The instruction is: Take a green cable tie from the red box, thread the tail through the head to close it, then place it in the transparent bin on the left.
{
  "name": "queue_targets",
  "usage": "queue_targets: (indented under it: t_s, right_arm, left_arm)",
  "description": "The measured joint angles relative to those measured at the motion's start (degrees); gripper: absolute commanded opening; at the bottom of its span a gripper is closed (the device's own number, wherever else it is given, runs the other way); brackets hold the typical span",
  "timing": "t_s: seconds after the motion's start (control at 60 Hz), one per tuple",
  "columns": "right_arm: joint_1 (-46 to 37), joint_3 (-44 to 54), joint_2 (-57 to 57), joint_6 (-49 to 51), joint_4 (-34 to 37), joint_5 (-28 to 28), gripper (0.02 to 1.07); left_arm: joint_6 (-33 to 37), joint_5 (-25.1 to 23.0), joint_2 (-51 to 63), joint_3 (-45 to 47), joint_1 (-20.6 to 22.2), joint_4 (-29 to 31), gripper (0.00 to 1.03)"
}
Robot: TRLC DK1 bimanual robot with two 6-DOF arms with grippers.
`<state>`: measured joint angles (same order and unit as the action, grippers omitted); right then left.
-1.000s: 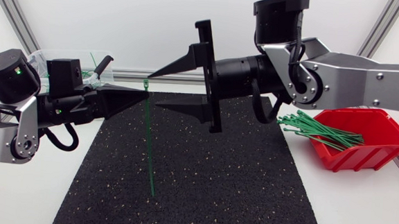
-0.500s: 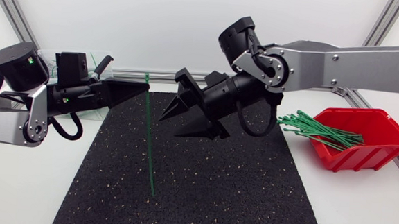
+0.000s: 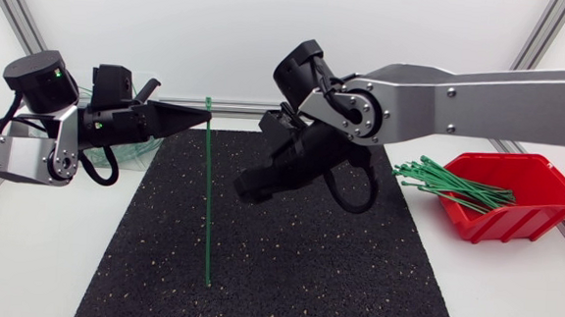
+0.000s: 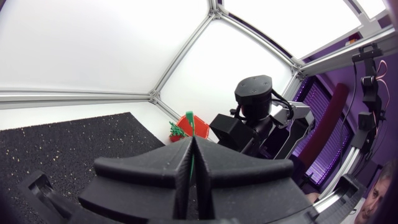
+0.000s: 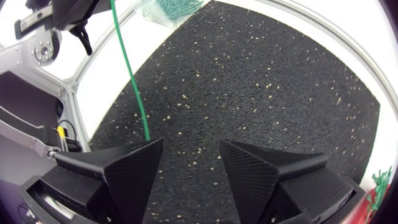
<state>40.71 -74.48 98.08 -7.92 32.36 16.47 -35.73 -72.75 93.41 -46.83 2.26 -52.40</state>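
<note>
Pinching the green cable tie (image 3: pixel 207 203) near its head, upper centre-left, the left gripper (image 3: pixel 204 120) dangled it over the black mat (image 3: pixel 306 258); the right gripper (image 5: pixel 190 152) gaped wide beside its tail.

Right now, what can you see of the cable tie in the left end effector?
The cable tie is a thin green strip, plastic by its look, straight and unlooped. The left end effector is shut on it just below the head; the tail hangs toward the black mat, contact unclear. Its tip lies beside the open right end effector, not within its grip.
</note>
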Motion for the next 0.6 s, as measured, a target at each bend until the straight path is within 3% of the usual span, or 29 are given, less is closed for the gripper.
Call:
queue_targets:
  t_s: [0.167, 0.267, 0.333, 0.45, 0.483, 0.6]
  right_arm:
    - [1.60, 0.00, 0.02, 9.38, 0.46, -7.78, 0.71]
    - [2.36, 0.00, 0.02, 15.54, -0.02, -12.41, 0.81]
    - [3.28, 1.31, -0.28, 19.56, -5.16, -16.13, 0.88]
    - [6.49, 6.43, -2.12, 25.75, -13.00, -21.84, 0.90]
    - [7.74, 8.26, -2.58, 27.82, -15.10, -23.63, 0.95]
    - [10.93, 12.11, -2.78, 33.88, -18.88, -28.74, 0.95]
  left_arm:
    - [-0.76, -0.98, 2.80, -3.02, -0.24, 4.39, 0.03]
    - [-0.96, -1.01, 4.09, -4.68, -0.57, 7.19, 0.03]
    - [-1.01, -1.20, 4.50, -5.31, -0.70, 8.07, 0.03]
    - [-1.40, -1.62, 5.14, -6.21, -1.01, 10.32, 0.03]
    - [-1.40, -1.64, 5.55, -6.62, -1.20, 11.15, 0.03]
    - [-1.42, -1.81, 7.23, -7.56, -1.88, 13.20, 0.03]
